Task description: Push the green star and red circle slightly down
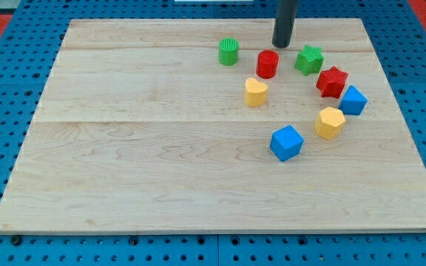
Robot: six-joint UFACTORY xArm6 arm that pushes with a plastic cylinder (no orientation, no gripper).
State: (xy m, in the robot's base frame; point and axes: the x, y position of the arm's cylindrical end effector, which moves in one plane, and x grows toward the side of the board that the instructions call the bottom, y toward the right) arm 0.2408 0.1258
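Note:
The green star [309, 59] lies near the view's top right on the wooden board [161, 162]. The red circle [268, 64] lies just to its left. My tip [282, 45] stands just above and between them, closer to the red circle, touching neither as far as I can see. The rod rises out of the view's top.
A green circle [228, 52] lies left of the red circle. A yellow heart [255, 92] lies below it. A red star [332, 81], a blue block [353, 100], a yellow hexagon [330, 123] and a blue cube [286, 142] curve down the right side.

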